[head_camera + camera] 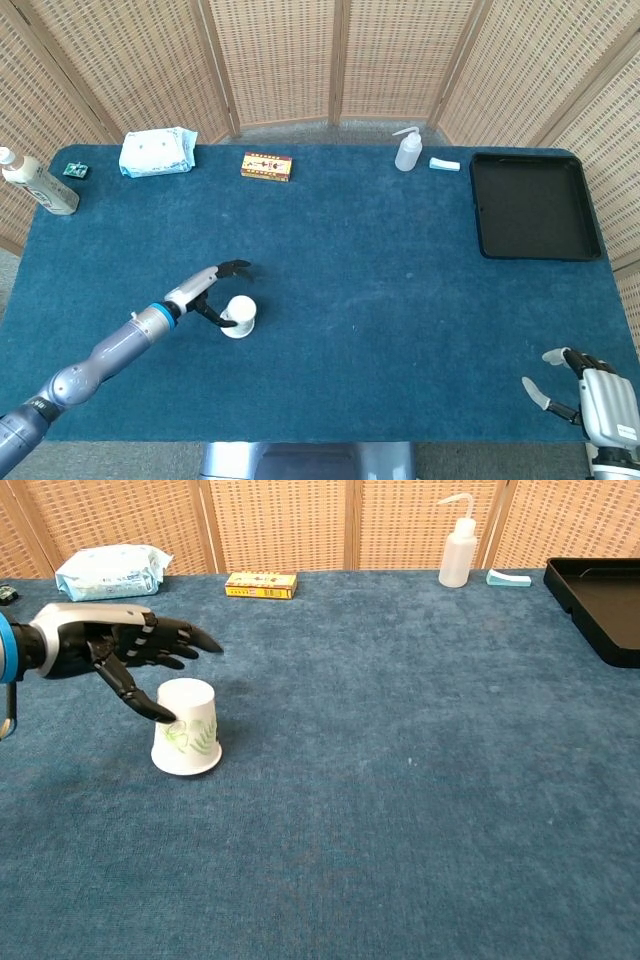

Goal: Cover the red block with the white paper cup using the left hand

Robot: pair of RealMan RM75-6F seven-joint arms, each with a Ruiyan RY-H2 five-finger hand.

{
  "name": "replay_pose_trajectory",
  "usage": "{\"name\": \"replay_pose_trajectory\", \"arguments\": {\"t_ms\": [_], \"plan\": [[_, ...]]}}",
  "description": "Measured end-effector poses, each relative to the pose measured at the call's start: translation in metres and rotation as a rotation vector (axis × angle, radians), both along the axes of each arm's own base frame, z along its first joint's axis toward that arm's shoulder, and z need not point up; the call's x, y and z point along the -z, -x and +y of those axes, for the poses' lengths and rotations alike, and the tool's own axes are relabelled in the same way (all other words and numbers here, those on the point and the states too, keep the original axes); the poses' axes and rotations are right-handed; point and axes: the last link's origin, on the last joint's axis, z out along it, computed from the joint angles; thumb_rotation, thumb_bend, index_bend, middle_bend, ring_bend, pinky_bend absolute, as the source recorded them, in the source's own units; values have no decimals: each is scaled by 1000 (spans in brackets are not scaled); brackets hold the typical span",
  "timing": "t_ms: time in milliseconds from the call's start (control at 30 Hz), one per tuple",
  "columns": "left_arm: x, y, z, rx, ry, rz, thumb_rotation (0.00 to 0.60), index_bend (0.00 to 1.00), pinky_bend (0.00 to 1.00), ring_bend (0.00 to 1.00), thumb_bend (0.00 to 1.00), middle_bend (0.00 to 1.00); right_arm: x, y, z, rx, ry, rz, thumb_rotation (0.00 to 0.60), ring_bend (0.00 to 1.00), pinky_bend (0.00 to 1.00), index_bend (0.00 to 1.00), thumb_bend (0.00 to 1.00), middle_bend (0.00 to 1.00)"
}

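Observation:
The white paper cup (187, 728) (240, 316) with a green leaf print stands upside down on the blue table, rim flat on the cloth. The red block is hidden; no red shows in either view. My left hand (120, 652) (212, 291) sits just left of and above the cup with its fingers spread apart, and its thumb tip reaches the cup's side. My right hand (580, 390) rests at the table's front right corner, fingers apart, holding nothing.
Along the far edge lie a tissue pack (157, 151), a yellow box (266, 165), a squeeze bottle (406, 150) and a small white-blue item (445, 164). A black tray (534, 205) sits far right. A lotion bottle (38, 185) stands far left.

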Motion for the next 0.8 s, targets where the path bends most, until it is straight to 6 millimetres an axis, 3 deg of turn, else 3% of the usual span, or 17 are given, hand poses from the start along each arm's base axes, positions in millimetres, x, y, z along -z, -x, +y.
{"name": "replay_pose_trajectory", "arguments": {"t_ms": [367, 800], "plan": [[-31, 1, -10, 19, -93, 11, 600, 112, 0, 0, 57, 53, -2, -2, -5, -23, -3, 8, 147, 405, 378, 398, 276, 429], [-83, 35, -53, 31, -205, 216, 600, 111, 0, 0, 85, 54, 1, -7, -17, -56, -24, 12, 143, 405, 378, 398, 277, 428]]}}
